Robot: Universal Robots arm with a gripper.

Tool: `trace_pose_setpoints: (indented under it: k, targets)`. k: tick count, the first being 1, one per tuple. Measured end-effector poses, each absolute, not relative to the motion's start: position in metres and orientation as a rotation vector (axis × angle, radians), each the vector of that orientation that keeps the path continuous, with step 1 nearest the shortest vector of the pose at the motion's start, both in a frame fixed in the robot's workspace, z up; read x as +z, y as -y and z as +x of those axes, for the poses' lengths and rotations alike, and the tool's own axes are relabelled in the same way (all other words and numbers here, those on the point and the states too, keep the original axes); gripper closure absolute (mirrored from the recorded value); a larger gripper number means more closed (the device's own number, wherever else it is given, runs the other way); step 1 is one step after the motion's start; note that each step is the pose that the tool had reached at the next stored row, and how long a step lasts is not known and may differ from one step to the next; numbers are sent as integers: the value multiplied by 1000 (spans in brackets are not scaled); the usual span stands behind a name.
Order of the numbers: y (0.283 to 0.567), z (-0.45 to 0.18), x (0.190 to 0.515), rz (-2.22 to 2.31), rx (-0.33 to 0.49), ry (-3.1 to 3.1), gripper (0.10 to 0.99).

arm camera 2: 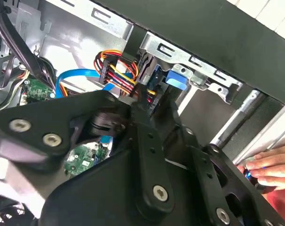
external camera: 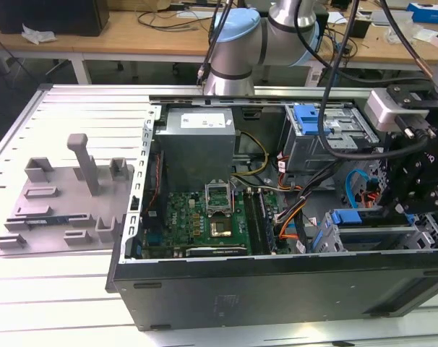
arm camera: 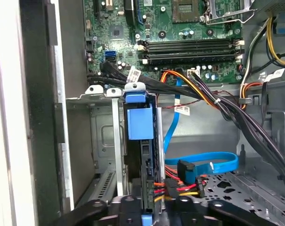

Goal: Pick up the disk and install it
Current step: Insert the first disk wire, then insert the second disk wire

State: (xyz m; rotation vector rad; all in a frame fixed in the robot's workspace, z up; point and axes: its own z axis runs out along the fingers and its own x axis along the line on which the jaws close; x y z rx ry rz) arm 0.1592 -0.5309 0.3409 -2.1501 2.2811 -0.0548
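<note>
Disk point(arm camera: 141, 141) stands on edge in the drive cage, lower centre of the first wrist view, with the gripper point(arm camera: 149, 207) at its near end.
In the exterior view, the gripper point(external camera: 414, 181) sits at the right edge over the open computer case point(external camera: 277, 282), whose green motherboard point(external camera: 204, 220) lies centre frame; fingers of a person's hand point(arm camera 2: 269, 165) show at the second wrist view's lower right.

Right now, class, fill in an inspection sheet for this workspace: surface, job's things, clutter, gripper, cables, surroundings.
Surface: white slatted table carrying an open computer case.
Job's things: disk with blue carrier stands on edge in the drive cage.
Clutter: grey fixture tray at the exterior view's left.
Gripper: gripper sits at the disk's end; finger state unclear.
Cables: blue data cable, bundled power wires.
Surroundings: wooden benches; a person's hand.
</note>
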Motion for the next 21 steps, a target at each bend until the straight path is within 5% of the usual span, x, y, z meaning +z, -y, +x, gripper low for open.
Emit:
trace_pose_setpoints:
  k: [1, 21]
  targets:
    - [531, 159, 344, -2150, -55, -2281, 718]
    - [531, 159, 362, -2150, -55, -2281, 718]
